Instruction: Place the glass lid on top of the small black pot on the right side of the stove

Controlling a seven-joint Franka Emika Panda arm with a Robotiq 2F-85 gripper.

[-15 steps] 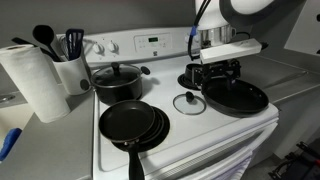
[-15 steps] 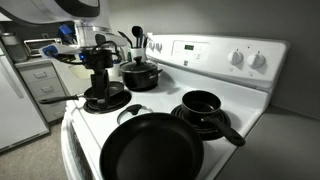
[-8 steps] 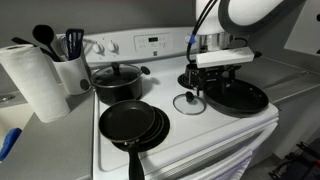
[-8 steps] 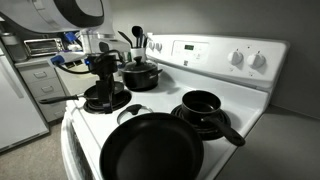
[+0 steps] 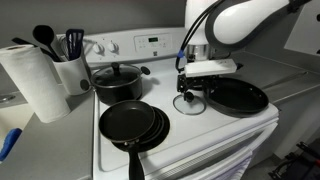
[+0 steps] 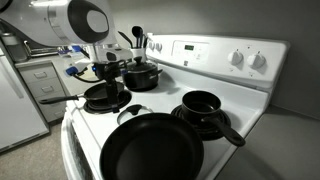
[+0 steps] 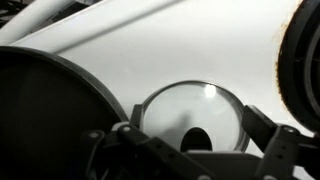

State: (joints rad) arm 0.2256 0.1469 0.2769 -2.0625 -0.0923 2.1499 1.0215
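Pincer [image 7: 188, 138] over glass lid [image 7: 190, 105], pan [image 7: 45, 110] beside

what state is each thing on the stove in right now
glass lid, off the pot, flat on the stove
small black pot, uncovered
large black pot, covered
frying pan, empty
gripper, open above the glass lid

The glass lid [image 7: 185, 103] lies flat on the white stove [image 7: 160, 45], its black knob [image 7: 197, 139] near the bottom of the picture. The gripper [image 7: 193, 116] comes in from the bottom edge, jaws spread wide, one dark finger on each side of the lid. A wide dark pan [image 7: 40, 110] sits just beside the lid on the picture's left; a blurred dark curve [image 7: 303, 55] shows at the right edge.
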